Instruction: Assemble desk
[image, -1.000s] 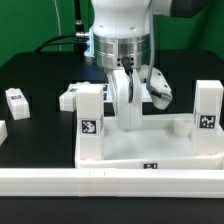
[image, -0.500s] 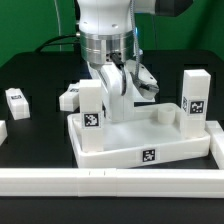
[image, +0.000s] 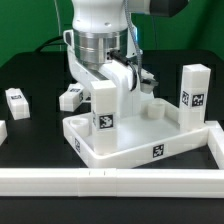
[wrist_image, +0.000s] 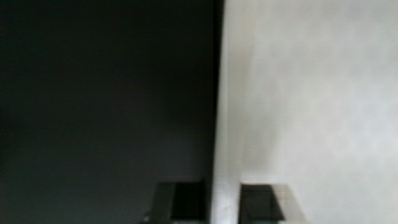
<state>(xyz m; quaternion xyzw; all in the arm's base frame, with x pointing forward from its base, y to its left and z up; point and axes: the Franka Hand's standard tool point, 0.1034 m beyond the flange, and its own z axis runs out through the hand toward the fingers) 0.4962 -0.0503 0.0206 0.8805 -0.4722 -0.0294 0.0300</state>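
Presently, on the exterior view's left, a small white block (image: 17, 100) with dark marks lies alone on the black table (image: 40, 145), well apart from the work. Next to the right, a loose leg (image: 72, 97) lies on its side on the table, just beside the tabletop's far left corner; whether the two touch cannot be told.

The tabletop (image: 130, 146) rests flat on the table at centre, skewed, so that its front wall runs aslant across the view. A tag shows on that wall. An upright leg (image: 103, 101) stands in the near left corner of the tabletop, tag facing the camera.

Behind that leg the gripper (image: 127, 97) reaches down from the arm to the tabletop's rear part. In the wrist view the gripper (wrist_image: 221, 203) has a thin white wall of the tabletop (wrist_image: 311, 100) between its two fingertips (wrist_image: 178, 202), the jaws drawn narrow and pressed against each face of it.

On the exterior view's right, a second upright leg (image: 194, 88) stands at the tabletop's right end, tags visible on two faces.
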